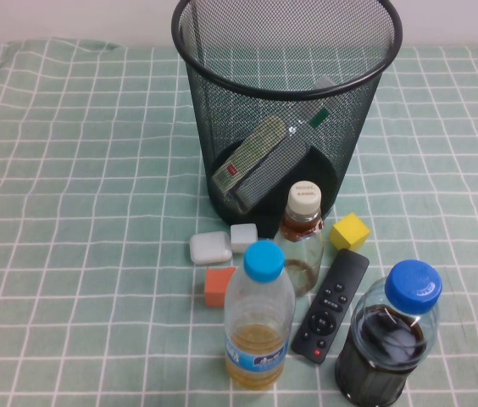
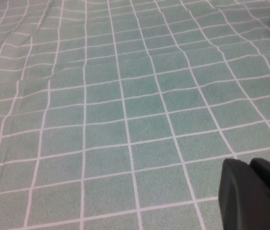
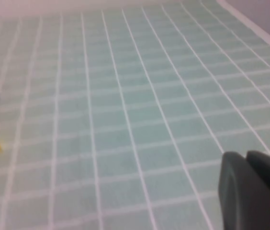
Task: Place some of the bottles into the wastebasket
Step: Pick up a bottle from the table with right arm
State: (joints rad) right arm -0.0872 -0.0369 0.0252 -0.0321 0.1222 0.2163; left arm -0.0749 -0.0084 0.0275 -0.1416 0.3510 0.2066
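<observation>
The black wire-mesh wastebasket (image 1: 222, 76) stands at the back middle of the table. Inside it a clear bottle with a green neck band (image 1: 317, 116) leans against the wall, among a grey remote-like object and a labelled item. The smaller clear bottle with a cream cap and brownish liquid (image 1: 302, 237) stands upright just in front of the basket. Neither gripper shows in the high view. My left gripper (image 2: 250, 165) hangs shut and empty over bare cloth. My right gripper (image 3: 245, 155) is also shut and empty over bare cloth.
A blue-capped bottle of yellow liquid (image 1: 258, 318) and a squat blue-capped bottle of dark liquid (image 1: 387, 343) stand at the front. Between them lies a black remote (image 1: 330, 307). A white case (image 1: 210, 248), grey, orange (image 1: 219, 286) and yellow (image 1: 349, 231) blocks lie nearby.
</observation>
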